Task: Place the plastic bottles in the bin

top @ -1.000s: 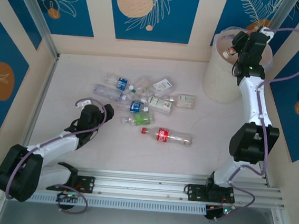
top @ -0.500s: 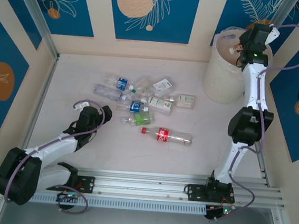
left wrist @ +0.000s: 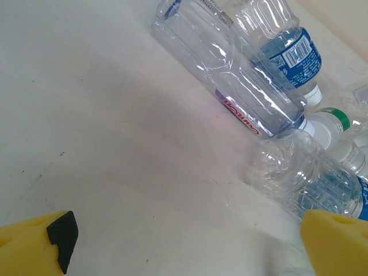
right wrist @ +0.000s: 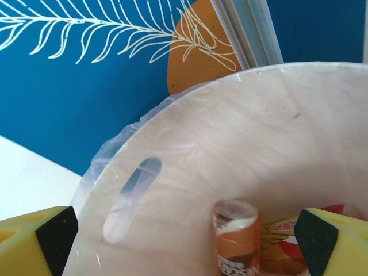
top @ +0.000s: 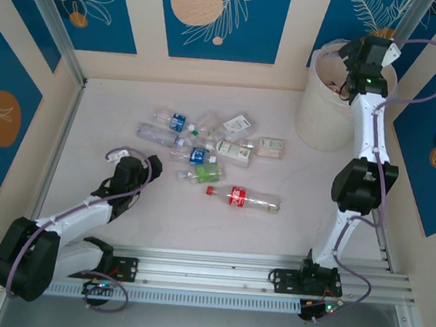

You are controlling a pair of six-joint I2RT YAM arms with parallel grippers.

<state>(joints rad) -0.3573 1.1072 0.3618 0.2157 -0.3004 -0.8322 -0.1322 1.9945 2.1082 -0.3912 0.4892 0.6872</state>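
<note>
A: Off-white bin (top: 319, 119) w/ a thin bag (right wrist: 109, 167) lining it, at 1 o'clock on the table (top: 114, 122). How many plastic bottles (top: 204, 143) outside it?
B: Approx. nine from the top cam, heaped near centre (they overlap, so can't swear to it). One red-label bottle (top: 242, 198) lies apart at 5 o'clock of the heap.
A: Grippers?
B: Two. Right gripper (right wrist: 184, 241) hangs over the bin mouth, jaws spread wide, nothing between them. Left gripper (left wrist: 187, 241) sits low at 8 o'clock of the heap, also spread wide, empty.
A: What do the wrist cams add?
B: Right wrist looks inside the bin: an orange-label bottle (right wrist: 236, 238), plus a red-and-orange label (right wrist: 282, 241) at its 3 o'clock. Left wrist gives at least five bottles close up: a blue-label bottle (left wrist: 287, 46) w/ a barcode, a green cap (left wrist: 340, 118), and red lettering on a squarish bottle (left wrist: 230, 80), too blurred to read.
</note>
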